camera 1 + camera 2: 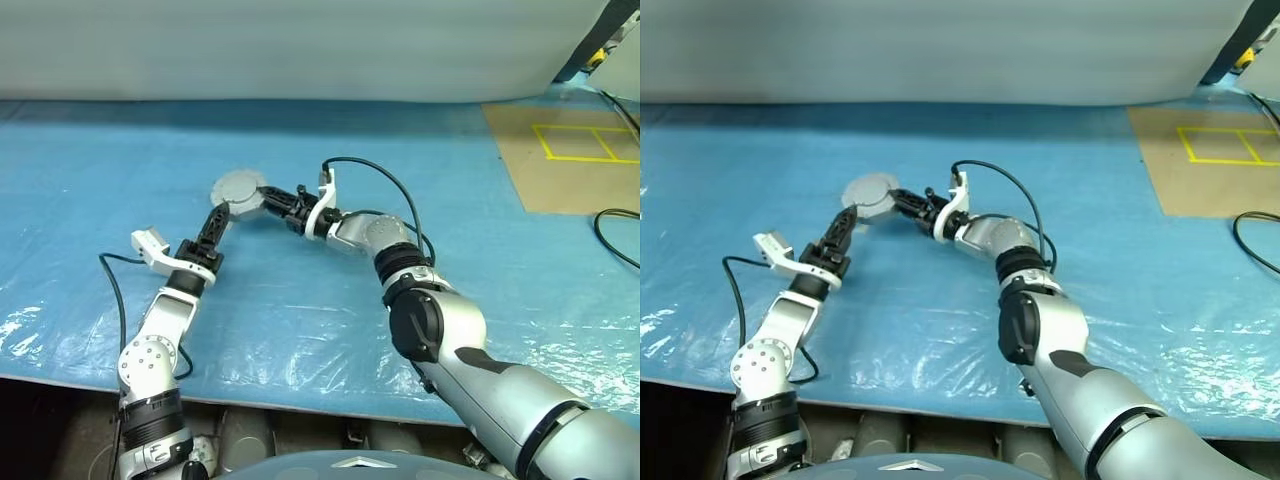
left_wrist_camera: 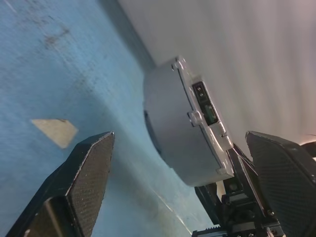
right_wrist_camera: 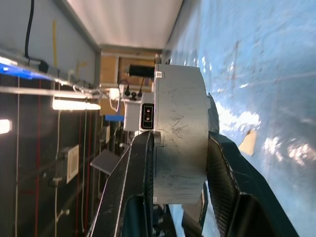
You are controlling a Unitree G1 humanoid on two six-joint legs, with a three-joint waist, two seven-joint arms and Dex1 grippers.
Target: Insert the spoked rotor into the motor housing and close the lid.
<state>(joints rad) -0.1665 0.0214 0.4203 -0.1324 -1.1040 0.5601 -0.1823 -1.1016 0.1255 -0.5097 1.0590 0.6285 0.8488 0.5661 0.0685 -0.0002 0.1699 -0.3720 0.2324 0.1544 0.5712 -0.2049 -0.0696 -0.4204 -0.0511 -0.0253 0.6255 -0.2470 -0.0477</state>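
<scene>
Right wrist view: silver motor housing (image 3: pixel 180 143) clamped between the right gripper (image 3: pixel 180 163) fingers.
Held item: round, flat, grey metal motor housing, gripped across its two flat faces, raised above the blue plastic sheet (image 1: pixel 450 160) near the middle of the table; small dark connector socket on its side wall. Left gripper (image 1: pixel 224 210): fingers spread wide, empty, tips just beside the housing's lower left edge, one finger (image 2: pixel 86 177) on either side of it in the left wrist view, not gripping. Other items: brown cardboard panel (image 1: pixel 565 160) with yellow tape lines, far right of the table.
</scene>
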